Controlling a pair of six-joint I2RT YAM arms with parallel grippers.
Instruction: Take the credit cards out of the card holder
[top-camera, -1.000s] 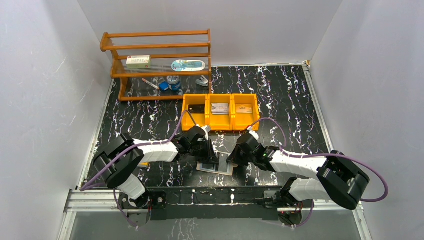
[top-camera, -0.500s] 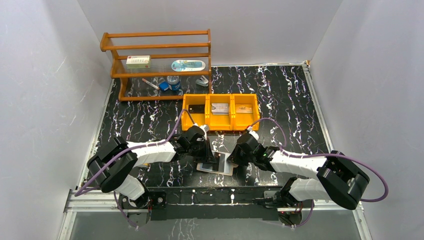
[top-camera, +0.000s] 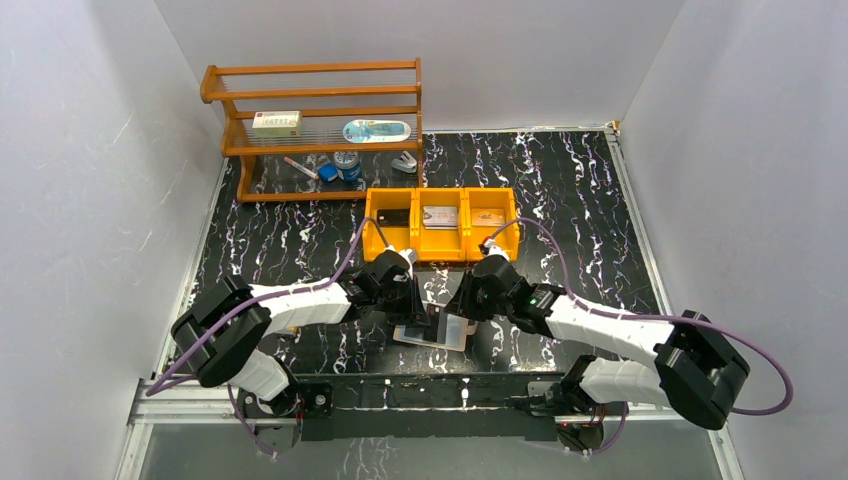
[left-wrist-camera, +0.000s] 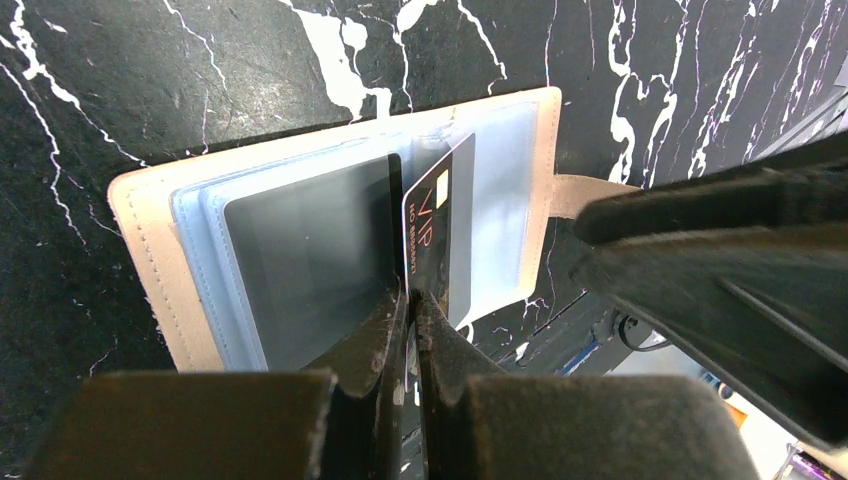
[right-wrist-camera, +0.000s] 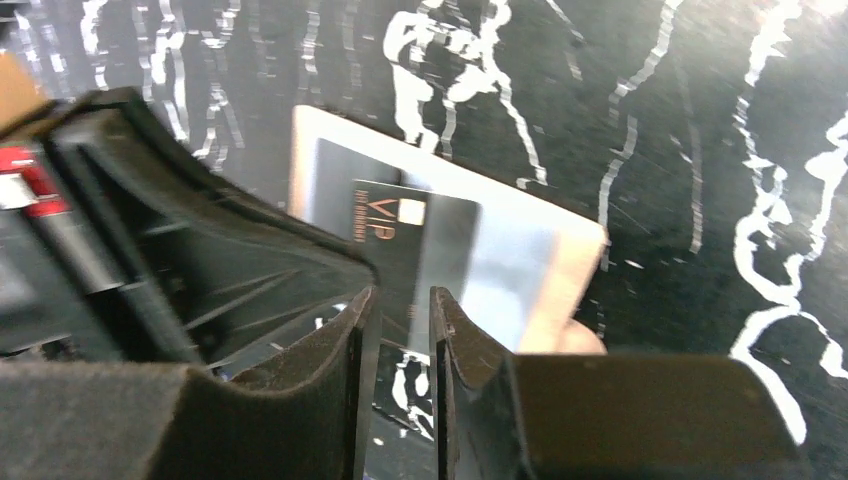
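Well, the left gripper (left-wrist-camera: 408, 300) is pinched tight on the near edge of a black card (left-wrist-camera: 440, 225) lettered VIP. The card stands tilted up from the middle fold of the card holder (left-wrist-camera: 150, 250). The right gripper (right-wrist-camera: 400, 300) hangs just above the same card with its jaws a little apart, nothing clamped between them. The holder lies spread open on the black marbled table (top-camera: 560, 190), bluish sleeves up, between the two grippers: the left at its nine o'clock, the right at three. At its twelve o'clock sits the orange tray (top-camera: 441, 258), with three cards (top-camera: 440, 217) inside, one per compartment.
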